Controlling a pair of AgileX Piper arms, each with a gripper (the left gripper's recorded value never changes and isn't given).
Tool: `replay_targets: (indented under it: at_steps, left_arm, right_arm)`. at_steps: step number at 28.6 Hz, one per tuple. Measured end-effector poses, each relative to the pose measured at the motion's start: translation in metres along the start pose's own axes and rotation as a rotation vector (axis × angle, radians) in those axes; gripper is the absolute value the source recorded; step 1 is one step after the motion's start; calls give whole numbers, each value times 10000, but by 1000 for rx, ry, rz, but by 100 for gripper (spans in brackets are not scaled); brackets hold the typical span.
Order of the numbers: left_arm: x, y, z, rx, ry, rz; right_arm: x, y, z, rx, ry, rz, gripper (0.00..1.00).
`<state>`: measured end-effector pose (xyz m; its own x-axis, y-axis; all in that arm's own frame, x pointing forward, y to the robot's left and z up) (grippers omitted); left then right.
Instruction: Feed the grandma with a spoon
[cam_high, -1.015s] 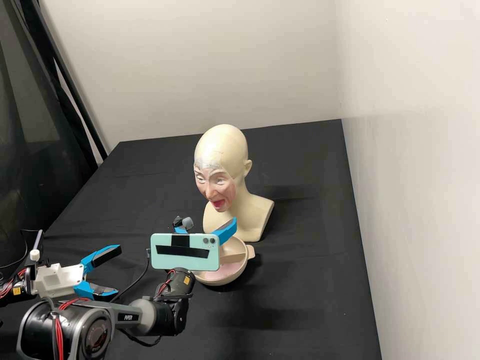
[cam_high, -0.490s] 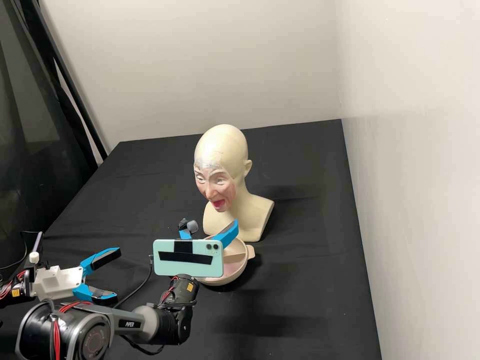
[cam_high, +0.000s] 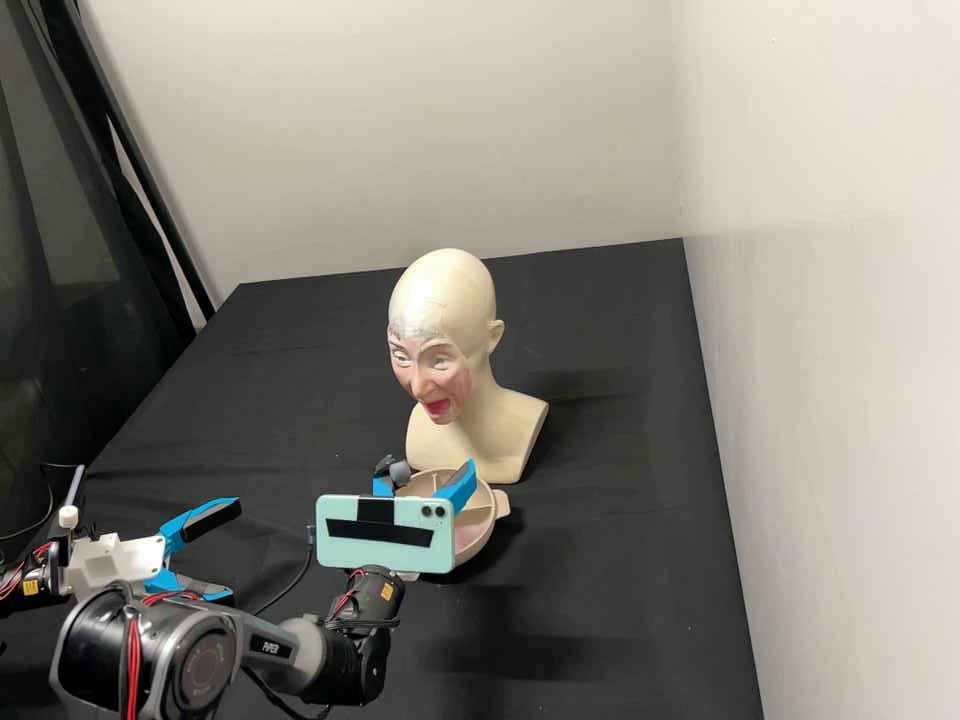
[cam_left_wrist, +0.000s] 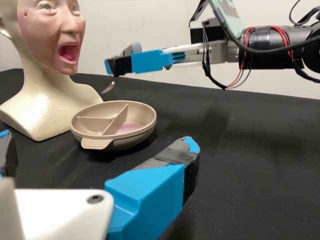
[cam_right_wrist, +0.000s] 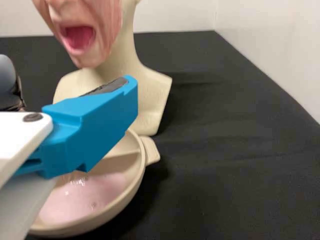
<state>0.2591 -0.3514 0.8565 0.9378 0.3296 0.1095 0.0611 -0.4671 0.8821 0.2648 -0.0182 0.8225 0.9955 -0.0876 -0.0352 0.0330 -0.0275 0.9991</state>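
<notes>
While it stands spread, the right tool (cam_high: 425, 482) hangs over the bowl (cam_high: 480, 503), grandma head (cam_high: 445, 340) just beyond, mint phone (cam_high: 385, 520) behind it; the left tool (cam_high: 230, 550), also spread, sits well aside.

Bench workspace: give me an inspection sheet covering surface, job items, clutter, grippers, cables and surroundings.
Surface: black bench, matt top.
Job's things: mannequin head upright, mouth open; divided bowl before its base, pink contents in one compartment; spoon at right gripper tip, above the bowl.
Clutter: nothing seen.
Grippers: left gripper open, low near the bench; right gripper open over the bowl.
Cables: red and black wires on arms; black cable on bench.
Surroundings: white walls, dark panel.
</notes>
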Motion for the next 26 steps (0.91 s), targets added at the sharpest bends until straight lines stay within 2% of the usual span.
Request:
replay_targets:
  at_steps: [1,5,7,8,13,21,24,26]
  left_arm:
    - [0,-2,5,3,-6,-2]
    - [-2,-8,15,-11,-17,-7]
    - [-3,-8,17,-10,-19,-7]
    - [-3,-8,17,-10,-19,-7]
    - [-3,-9,18,-9,-21,-8]
    - [-2,-16,46,-8,-31,-10]
    - [-2,-19,56,-5,-36,-12]
    - [-2,-21,65,-4,-40,-13]
  right_arm:
    - [-6,-16,23,-2,-8,-8,0]
    - [-7,-26,58,-9,-15,-10,0]
    - [0,-40,73,-9,-17,-13,0]
    - [4,-48,82,-21,-18,-14,0]
    - [-7,-113,144,-43,-39,-38,0]
    - [20,-210,228,-38,-69,-76,0]
    - [36,-261,240,-58,-72,-97,0]
    - [44,-283,250,-58,-75,-105,0]
